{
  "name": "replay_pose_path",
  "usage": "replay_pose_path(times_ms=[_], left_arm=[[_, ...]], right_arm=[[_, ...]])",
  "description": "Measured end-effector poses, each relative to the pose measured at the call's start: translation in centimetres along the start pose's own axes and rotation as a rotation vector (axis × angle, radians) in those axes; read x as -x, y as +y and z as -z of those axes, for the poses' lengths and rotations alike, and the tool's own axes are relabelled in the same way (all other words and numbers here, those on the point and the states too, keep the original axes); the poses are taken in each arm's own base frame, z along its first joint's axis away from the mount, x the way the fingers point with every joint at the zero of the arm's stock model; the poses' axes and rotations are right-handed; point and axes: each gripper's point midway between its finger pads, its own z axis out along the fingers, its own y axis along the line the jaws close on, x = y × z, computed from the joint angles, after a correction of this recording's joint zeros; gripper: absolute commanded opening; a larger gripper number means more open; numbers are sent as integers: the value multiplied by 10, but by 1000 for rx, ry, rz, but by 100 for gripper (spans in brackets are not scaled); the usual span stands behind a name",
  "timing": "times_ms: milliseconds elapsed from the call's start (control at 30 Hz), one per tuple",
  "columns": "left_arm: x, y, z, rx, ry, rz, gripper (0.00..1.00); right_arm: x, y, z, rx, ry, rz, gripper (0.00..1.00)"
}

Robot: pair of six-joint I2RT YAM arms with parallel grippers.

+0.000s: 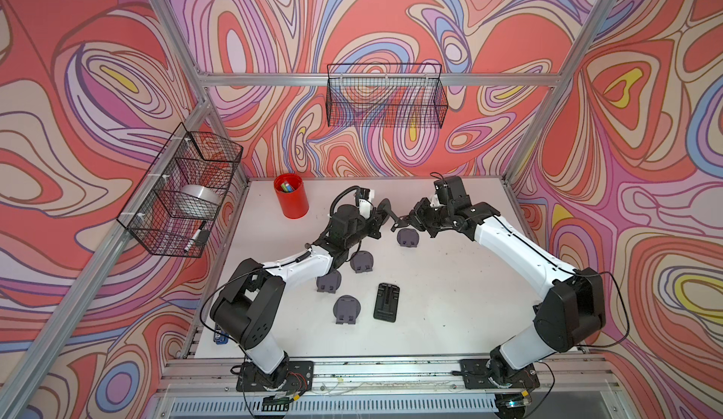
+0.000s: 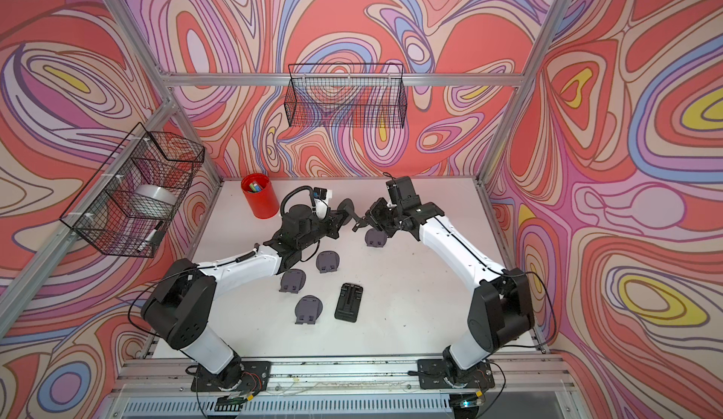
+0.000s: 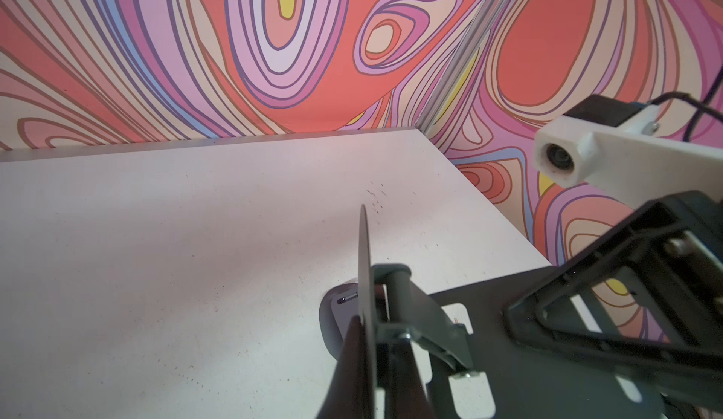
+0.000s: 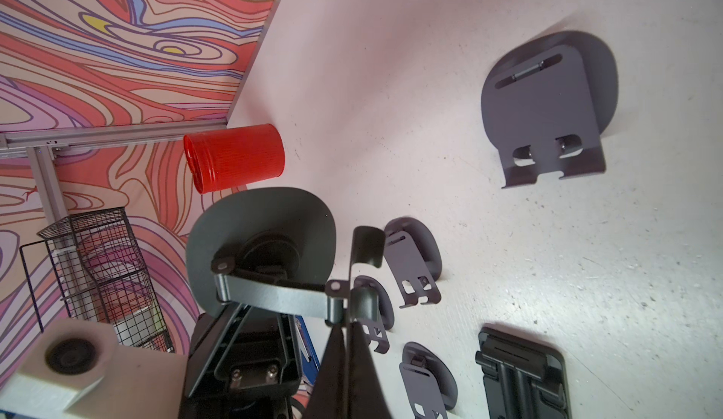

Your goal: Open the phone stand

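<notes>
Part-open phone stand [image 1: 392,214] held above table [image 1: 450,280], centre-back: L gripper [image 3: 365,342] clamped on round base edge, R gripper [image 4: 348,342] clamped on cradle plate; w/ such thin-edge grips, a stiff hinge could make either slip & drop it.

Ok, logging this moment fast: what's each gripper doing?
Left gripper: shut on the phone stand, at its round base.
Right gripper: shut on the same stand's cradle plate.
</notes>
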Motion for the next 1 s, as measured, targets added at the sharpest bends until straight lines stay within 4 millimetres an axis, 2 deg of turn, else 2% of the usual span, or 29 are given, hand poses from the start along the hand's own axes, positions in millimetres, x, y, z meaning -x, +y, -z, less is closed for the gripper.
replay_pose_path(times_ms=[400, 567, 667, 833, 1000], left_arm=[[-9, -12, -11, -41, 36, -33, 1], [-14, -19, -16, -75, 61, -32, 19], [-23, -25, -17, -96, 93, -34, 26], [-36, -34, -17, -119, 134, -34, 34], [-41, -36, -17, -119, 154, -35, 40]], right_arm=[[2, -11, 6, -58, -1, -16, 0], [4, -18, 11, -95, -10, -17, 0], [5, -16, 16, -87, -15, -5, 0], [5, -10, 25, -68, -33, 4, 0], [7, -12, 31, -89, -40, 0, 0]])
